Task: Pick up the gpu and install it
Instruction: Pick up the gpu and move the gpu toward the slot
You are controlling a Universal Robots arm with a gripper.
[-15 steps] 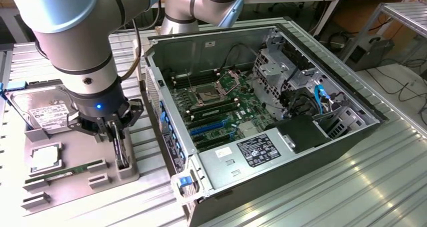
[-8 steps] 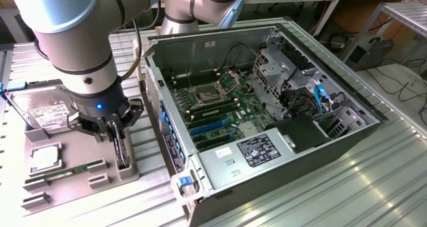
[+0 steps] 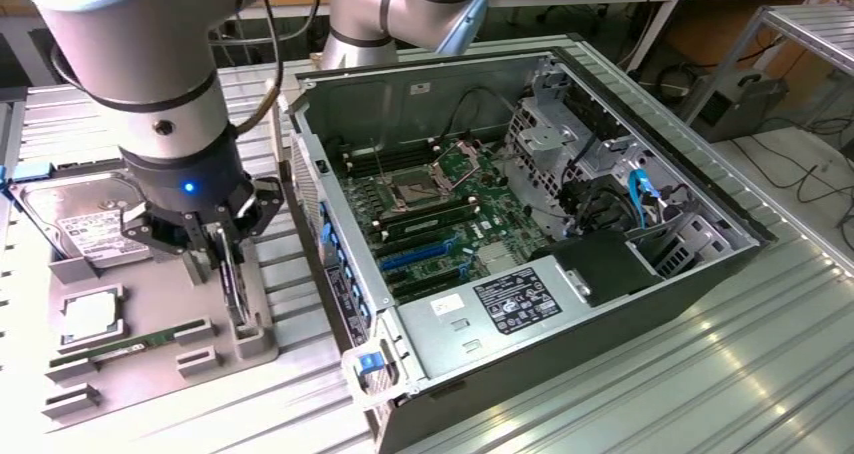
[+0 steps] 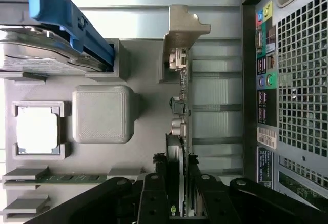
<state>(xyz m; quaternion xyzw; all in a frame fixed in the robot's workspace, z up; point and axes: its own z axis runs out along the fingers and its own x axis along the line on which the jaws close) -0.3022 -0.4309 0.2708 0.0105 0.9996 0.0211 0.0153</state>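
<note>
My fingers (image 4: 154, 199) are closed narrow on the gpu (image 4: 179, 131), a slim dark expansion card with a silver metal bracket (image 4: 185, 26) at its far end. The card stands on edge in a slot of the grey moulded tray (image 3: 254, 352). The tray sits on the slatted metal worktop (image 3: 747, 374), just beside the open black computer case (image 3: 400, 104). On the same tray lie a silver labelled hard drive (image 3: 83, 224), a square processor chip (image 3: 91, 314) and a narrow green RAM stick (image 3: 134, 342).
</note>
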